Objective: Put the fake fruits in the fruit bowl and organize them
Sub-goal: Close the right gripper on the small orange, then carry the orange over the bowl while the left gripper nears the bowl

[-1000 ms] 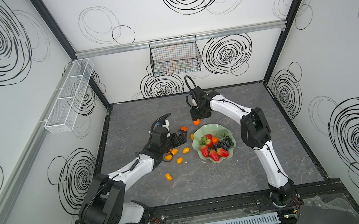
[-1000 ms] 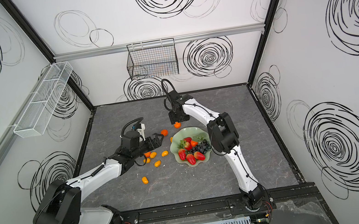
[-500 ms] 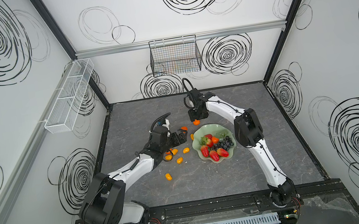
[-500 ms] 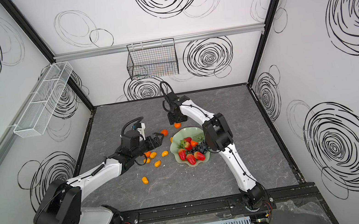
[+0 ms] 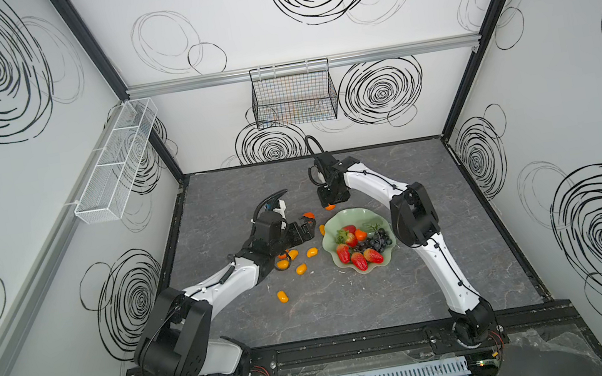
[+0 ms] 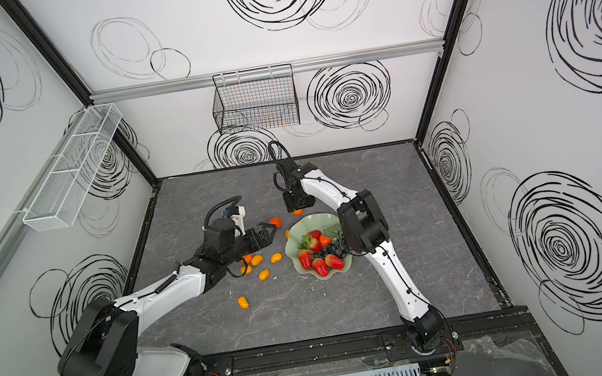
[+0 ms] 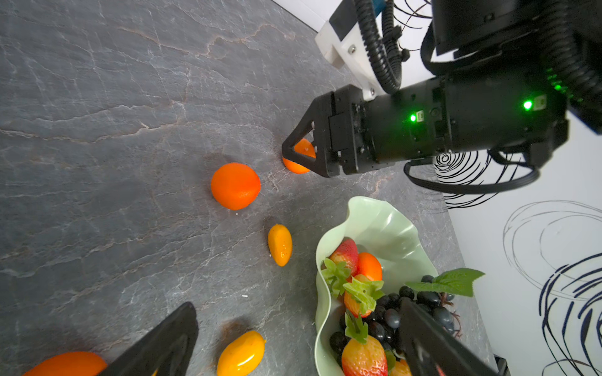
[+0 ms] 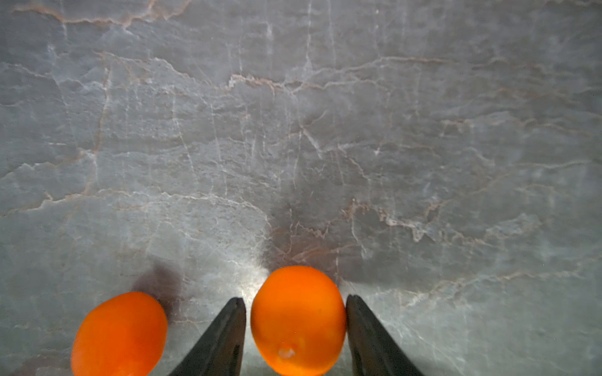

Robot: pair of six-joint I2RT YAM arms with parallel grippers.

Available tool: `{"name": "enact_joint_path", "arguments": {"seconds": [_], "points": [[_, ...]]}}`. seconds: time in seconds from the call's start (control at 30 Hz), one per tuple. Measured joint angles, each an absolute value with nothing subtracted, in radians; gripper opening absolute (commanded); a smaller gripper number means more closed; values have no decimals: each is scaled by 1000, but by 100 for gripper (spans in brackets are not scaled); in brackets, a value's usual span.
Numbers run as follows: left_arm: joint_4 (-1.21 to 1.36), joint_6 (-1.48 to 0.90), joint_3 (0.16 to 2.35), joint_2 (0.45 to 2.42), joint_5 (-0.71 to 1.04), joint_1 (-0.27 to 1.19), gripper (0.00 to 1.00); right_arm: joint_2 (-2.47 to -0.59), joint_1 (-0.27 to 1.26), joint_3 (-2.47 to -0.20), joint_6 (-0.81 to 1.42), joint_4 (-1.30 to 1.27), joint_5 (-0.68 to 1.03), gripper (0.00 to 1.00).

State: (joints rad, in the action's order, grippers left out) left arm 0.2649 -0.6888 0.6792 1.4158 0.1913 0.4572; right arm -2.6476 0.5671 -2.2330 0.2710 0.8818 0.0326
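Note:
The pale green fruit bowl (image 5: 337, 219) holds strawberries (image 5: 359, 261), a dark grape bunch (image 5: 374, 242) and a tangerine (image 5: 360, 234). Behind the bowl my right gripper (image 5: 329, 203) points down over a tangerine (image 8: 298, 320) that rests on the table. Its fingers (image 8: 228, 335) flank the fruit, one touching, one a sliver away. A second tangerine (image 8: 120, 335) lies beside it. My left gripper (image 7: 293, 345) hovers wide open, holding nothing, left of the bowl (image 7: 374, 221). Several kumquats (image 5: 312, 252) lie on the table near it.
One kumquat (image 5: 282, 296) lies alone nearer the front. A black wire basket (image 5: 294, 97) hangs on the back wall and a white mesh tray (image 5: 117, 160) on the left wall. The grey stone table (image 5: 350, 311) stretches bare in front of the bowl.
My right gripper has come down over the tangerine and its jaws have narrowed around it; that arm's elbow swung a little left. The left arm has barely moved.

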Motion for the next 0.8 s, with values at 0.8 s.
{"name": "enact_joint_path", "arguments": {"seconds": [0.8], "points": [[261,-688,679,1398,190,458,99,-2644,566,-2248,268,905,29,40]]}}
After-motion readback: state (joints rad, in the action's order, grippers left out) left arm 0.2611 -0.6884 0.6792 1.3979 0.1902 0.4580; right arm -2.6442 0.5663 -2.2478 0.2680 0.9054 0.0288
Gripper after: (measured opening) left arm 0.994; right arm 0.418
